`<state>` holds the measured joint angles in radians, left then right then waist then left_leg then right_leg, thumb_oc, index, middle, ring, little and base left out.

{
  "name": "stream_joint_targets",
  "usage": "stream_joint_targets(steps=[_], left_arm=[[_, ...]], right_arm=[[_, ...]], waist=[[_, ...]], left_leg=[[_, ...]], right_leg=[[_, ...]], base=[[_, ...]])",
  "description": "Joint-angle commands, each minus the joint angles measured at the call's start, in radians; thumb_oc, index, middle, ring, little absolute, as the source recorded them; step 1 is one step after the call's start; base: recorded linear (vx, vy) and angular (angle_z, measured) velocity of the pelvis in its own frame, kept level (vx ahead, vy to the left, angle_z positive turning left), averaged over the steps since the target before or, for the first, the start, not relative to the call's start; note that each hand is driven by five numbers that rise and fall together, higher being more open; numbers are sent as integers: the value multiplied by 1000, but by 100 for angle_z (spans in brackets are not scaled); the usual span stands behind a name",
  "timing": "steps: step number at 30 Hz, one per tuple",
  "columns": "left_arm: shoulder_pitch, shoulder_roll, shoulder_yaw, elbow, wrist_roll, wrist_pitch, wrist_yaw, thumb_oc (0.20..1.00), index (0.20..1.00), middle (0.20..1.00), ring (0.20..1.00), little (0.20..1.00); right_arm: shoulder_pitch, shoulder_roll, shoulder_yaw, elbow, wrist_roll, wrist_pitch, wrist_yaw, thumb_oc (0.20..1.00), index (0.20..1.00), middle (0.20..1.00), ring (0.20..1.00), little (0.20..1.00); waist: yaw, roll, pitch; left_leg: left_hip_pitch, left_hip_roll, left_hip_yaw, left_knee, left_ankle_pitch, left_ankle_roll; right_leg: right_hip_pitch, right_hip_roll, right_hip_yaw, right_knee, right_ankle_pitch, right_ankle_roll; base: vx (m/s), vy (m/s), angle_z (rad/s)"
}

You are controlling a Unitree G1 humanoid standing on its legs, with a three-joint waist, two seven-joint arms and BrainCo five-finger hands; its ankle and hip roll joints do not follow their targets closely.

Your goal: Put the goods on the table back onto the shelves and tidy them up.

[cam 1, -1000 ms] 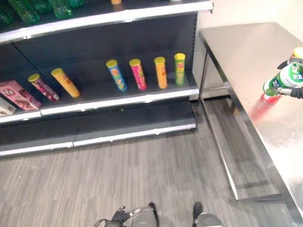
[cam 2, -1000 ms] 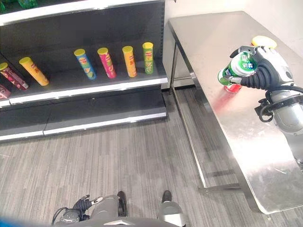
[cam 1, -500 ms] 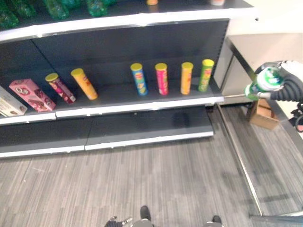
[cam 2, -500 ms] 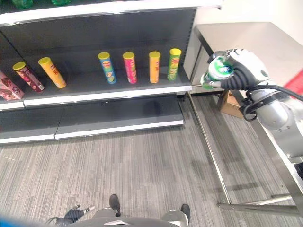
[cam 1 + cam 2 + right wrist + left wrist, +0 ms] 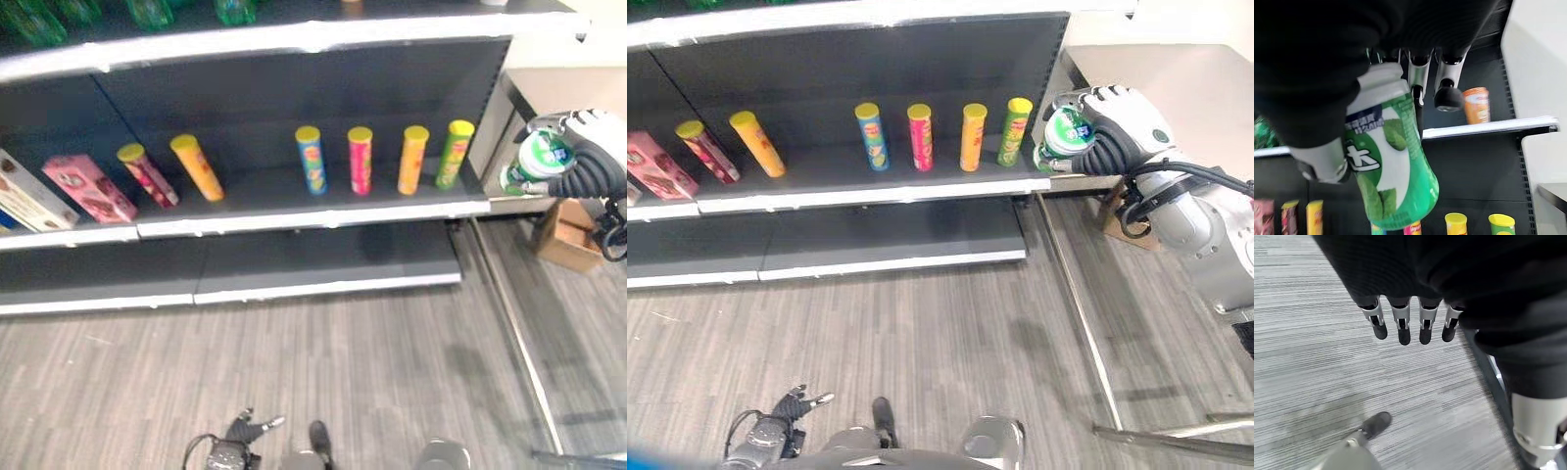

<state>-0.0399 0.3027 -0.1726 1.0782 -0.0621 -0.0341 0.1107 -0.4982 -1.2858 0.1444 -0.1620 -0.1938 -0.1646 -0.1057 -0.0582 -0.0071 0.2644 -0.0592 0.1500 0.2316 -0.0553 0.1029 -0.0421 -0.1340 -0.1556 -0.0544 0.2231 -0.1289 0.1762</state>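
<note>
Shelf (image 5: 872,196) ahead, tubes (image 5: 968,137) standing in row. Your right hand (image 5: 1107,137) wraps green bottle (image 5: 1063,137), airborne right of shelf end. Left hand (image 5: 1410,323) hangs loose, empty. Risk: bottle clips upright or topples tubes.

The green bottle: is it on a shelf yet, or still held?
Still held: the right hand's fingers curl round the green bottle, beside the shelf.
</note>
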Motion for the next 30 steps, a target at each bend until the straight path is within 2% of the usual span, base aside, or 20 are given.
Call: stream_joint_targets(steps=[1, 4, 7, 15, 22, 24, 25, 26, 27, 28, 29, 30], left_arm=[[11, -5, -15, 16, 27, -22, -19, 1000, 1000, 1000, 1000, 1000], [7, -15, -24, 25, 35, -24, -19, 1000, 1000, 1000, 1000, 1000], [4, -23, -34, 38, 35, -18, -17, 1000, 1000, 1000, 1000, 1000], [3, -49, -58, 48, 29, -7, -2, 1000, 1000, 1000, 1000, 1000], [3, -51, -57, 48, 29, -7, -2, 1000, 1000, 1000, 1000, 1000], [11, -47, -61, 35, 9, -6, 7, 1000, 1000, 1000, 1000, 1000], [24, -41, -61, 15, -17, -5, 4, 1000, 1000, 1000, 1000, 1000], [35, -46, -56, 12, -30, -4, 0, 1000, 1000, 1000, 1000, 1000], [56, -44, -44, 10, -70, -2, -9, 1000, 1000, 1000, 1000, 1000], [56, -49, -40, 10, -83, 0, -10, 1000, 1000, 1000, 1000, 1000], [57, -47, -34, 16, -96, 1, 0, 1000, 1000, 1000, 1000, 1000], [66, -42, -34, 22, -113, 1, -5, 1000, 1000, 1000, 1000, 1000]], right_arm=[[-118, -43, -20, 8, 40, 8, -76, 200, 200, 200, 200, 200], [-161, -52, -9, -7, 30, 6, -86, 200, 200, 200, 200, 200], [-237, -67, 47, -22, 27, 8, -82, 200, 200, 200, 200, 200], [-533, -85, 311, -24, 6, 13, -72, 200, 200, 200, 200, 200], [-543, -84, 321, -21, 7, 13, -72, 200, 200, 200, 200, 200], [-604, -79, 385, -9, 11, 20, -58, 200, 200, 200, 200, 200], [-670, -66, 457, 35, 7, 33, -52, 200, 200, 200, 200, 200], [-707, -55, 499, 65, 12, 39, -51, 200, 200, 200, 200, 200], [-793, -22, 566, 132, 11, 61, -49, 200, 200, 200, 200, 200], [-821, -10, 591, 155, 12, 66, -50, 200, 200, 200, 200, 200], [-831, 10, 607, 209, 19, 79, -55, 200, 200, 200, 200, 200], [-860, 16, 640, 266, 24, 86, -51, 200, 200, 200, 200, 200]], waist=[[-43, -48, -24], [-45, -60, -40], [-46, -52, -62], [-48, -26, -93], [-50, -24, -92], [-33, -31, -95], [-13, -38, -89], [-14, -33, -83], [19, -32, -53], [22, -41, -48], [35, -62, -30], [48, -66, -25]], left_leg=[[148, -127, -38, -30, -156, -44], [164, -146, -51, -27, -182, -41], [178, -140, -68, -11, -205, -40], [168, -108, -92, 131, -270, -76], [168, -108, -92, 131, -270, -76], [150, -109, -99, 193, -278, -93], [118, -107, -110, 289, -252, -116], [97, -103, -118, 349, -236, -129], [34, -105, -158, 548, -147, -178], [-2, -122, -177, 605, -115, -194], [-77, -130, -180, 729, -94, -215], [-105, -102, -170, 709, -97, -192]], right_leg=[[-93, 10, -79, -292, 203, 53], [-70, 4, -106, -300, 226, 42], [-51, 8, -118, -296, 234, 29], [27, 11, -158, -262, 164, -8], [27, 11, -159, -262, 164, -8], [61, 10, -168, -267, 139, -17], [101, 10, -182, -270, 112, -35], [120, 13, -190, -269, 97, -47], [185, 24, -203, -263, 56, -79], [197, 16, -210, -262, 52, -85], [226, 9, -216, -265, 44, -93], [241, 19, -219, -266, 36, -95]], base=[[125, -29, -20], [168, -87, 70], [243, -179, 39], [161, -128, 36], [9, -9, 19], [136, -170, 2], [155, -208, 6], [241, -280, 16], [188, -210, 73], [206, -261, 97], [195, -198, 100], [323, -173, 48]])
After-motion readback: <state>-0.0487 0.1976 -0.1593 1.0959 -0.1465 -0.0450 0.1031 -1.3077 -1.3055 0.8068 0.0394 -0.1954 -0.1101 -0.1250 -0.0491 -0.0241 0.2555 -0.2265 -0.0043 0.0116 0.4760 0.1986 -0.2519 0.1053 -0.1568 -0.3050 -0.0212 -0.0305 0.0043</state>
